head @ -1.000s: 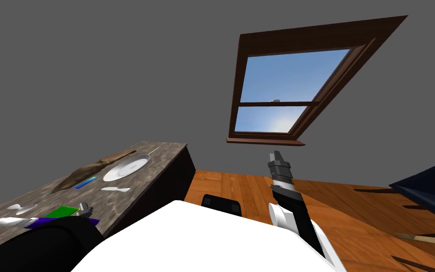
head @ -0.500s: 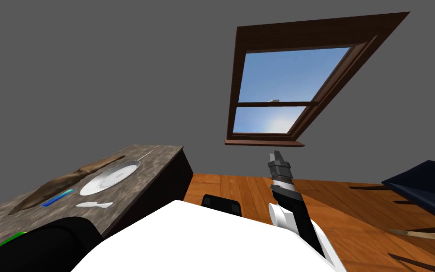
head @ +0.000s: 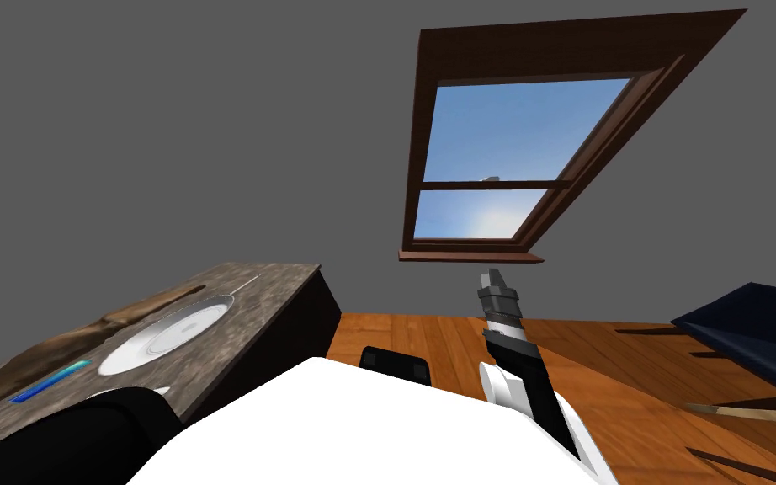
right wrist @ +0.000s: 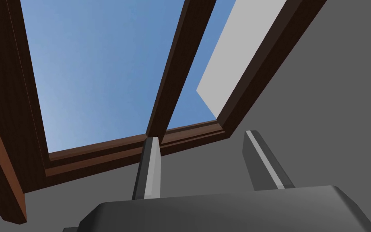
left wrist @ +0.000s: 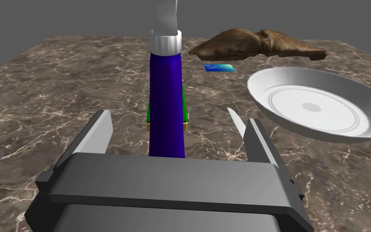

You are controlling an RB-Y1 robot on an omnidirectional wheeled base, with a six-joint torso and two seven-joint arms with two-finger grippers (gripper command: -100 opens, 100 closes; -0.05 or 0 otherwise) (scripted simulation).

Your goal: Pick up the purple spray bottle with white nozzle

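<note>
Marbled brown counter (left wrist: 40,100): upright purple spray bottle (left wrist: 165,100), white nozzle (left wrist: 165,42)

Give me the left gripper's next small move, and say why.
Probably move towards the bottle with the fingers open. In the left wrist view the purple spray bottle stands upright on the marbled table, beyond the open fingers of the left gripper, roughly in line with the gap, so nothing grips it yet. Its lower part is only hidden by the gripper's dark block, and it seems too far ahead to squeeze.
</note>
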